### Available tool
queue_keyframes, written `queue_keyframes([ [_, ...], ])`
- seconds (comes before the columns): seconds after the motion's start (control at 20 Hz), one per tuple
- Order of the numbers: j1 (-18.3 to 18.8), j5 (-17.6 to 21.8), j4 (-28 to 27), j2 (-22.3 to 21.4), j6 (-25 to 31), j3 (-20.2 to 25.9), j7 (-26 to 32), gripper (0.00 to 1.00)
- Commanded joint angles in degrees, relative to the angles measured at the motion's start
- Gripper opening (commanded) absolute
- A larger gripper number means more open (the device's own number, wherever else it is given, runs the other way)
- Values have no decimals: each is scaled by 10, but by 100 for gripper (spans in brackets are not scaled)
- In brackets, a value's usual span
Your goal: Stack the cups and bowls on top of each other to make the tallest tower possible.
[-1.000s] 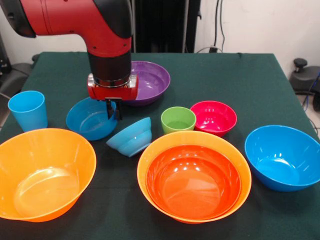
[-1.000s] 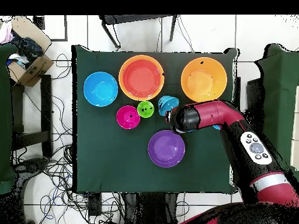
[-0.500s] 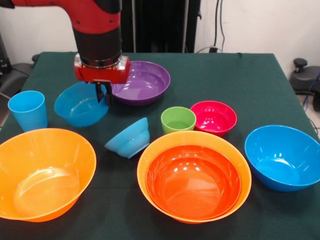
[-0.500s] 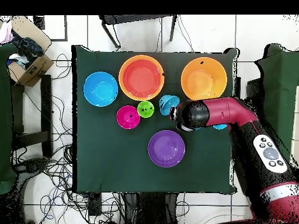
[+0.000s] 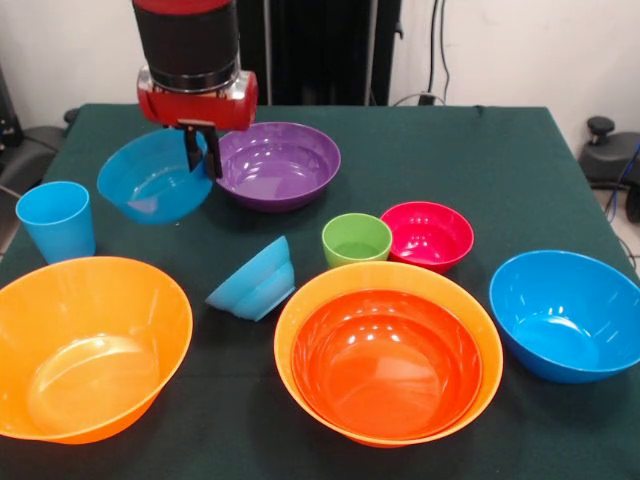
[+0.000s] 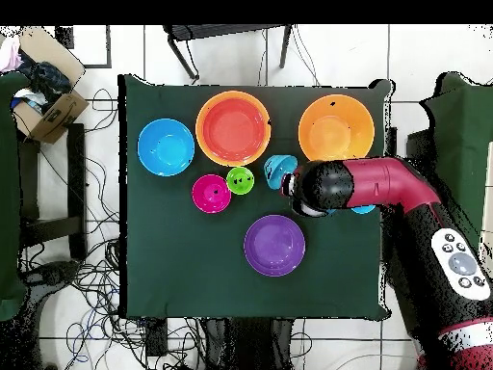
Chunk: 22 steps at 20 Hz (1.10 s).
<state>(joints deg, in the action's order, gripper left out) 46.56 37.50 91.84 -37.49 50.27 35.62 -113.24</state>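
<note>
The gripper (image 5: 200, 150) has its fingers clamped on the rim of a glossy blue plastic bowl (image 5: 150, 190), lifted and tilted at the table's (image 5: 450, 160) far left. Level it, then centre it over a wider bowl before releasing.

Red-orange bowl (image 6: 231, 126) inside orange bowl (image 6: 204, 113)

Arm (image 6: 376, 183) over the held blue bowl (image 5: 152, 187) in the overhead view.

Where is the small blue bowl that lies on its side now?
In the front view, the tipped blue bowl lies left of centre, between the empty orange bowl and the green cup.
</note>
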Motion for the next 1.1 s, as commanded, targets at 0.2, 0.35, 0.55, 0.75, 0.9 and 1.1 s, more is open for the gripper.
queue_keyframes([
  [0.2, -47, -28, 5, -34, 53, 8, 60, 0],
  [0.35, -65, -41, -27, -24, 72, 5, 48, 0],
  [0.55, -96, -43, -79, -10, 85, -4, 28, 0],
  [0.75, -133, -45, -131, 7, 105, -22, 0, 0],
  [0.9, -153, -55, -157, 25, 113, -31, -21, 0],
  [1.1, -174, -69, -185, 45, 113, -44, -46, 0],
])
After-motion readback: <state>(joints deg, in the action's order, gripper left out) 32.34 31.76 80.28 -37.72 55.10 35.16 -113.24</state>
